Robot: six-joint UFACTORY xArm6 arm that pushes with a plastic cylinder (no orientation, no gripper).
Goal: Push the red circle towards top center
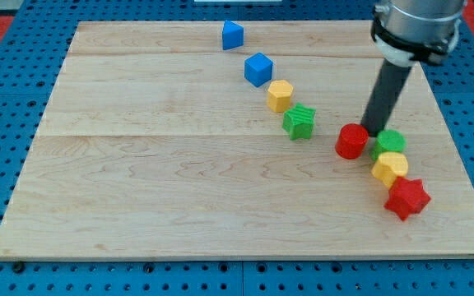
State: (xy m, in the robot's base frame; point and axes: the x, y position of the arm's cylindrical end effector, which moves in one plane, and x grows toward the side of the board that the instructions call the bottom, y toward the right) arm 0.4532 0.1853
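Note:
The red circle (352, 141) lies on the wooden board at the view's right of centre. My tip (374, 131) stands just to the view's right of it and slightly above, touching or almost touching its edge. A green circle (390, 141) lies right beside the tip on its other side. The rod rises from the tip to the arm's head at the view's top right.
A yellow block (390, 168) and a red star (406, 198) lie below the green circle. A green star (299, 122), a yellow hexagon (280, 95), a blue cube (258, 69) and a blue block (233, 34) run diagonally towards the view's top centre.

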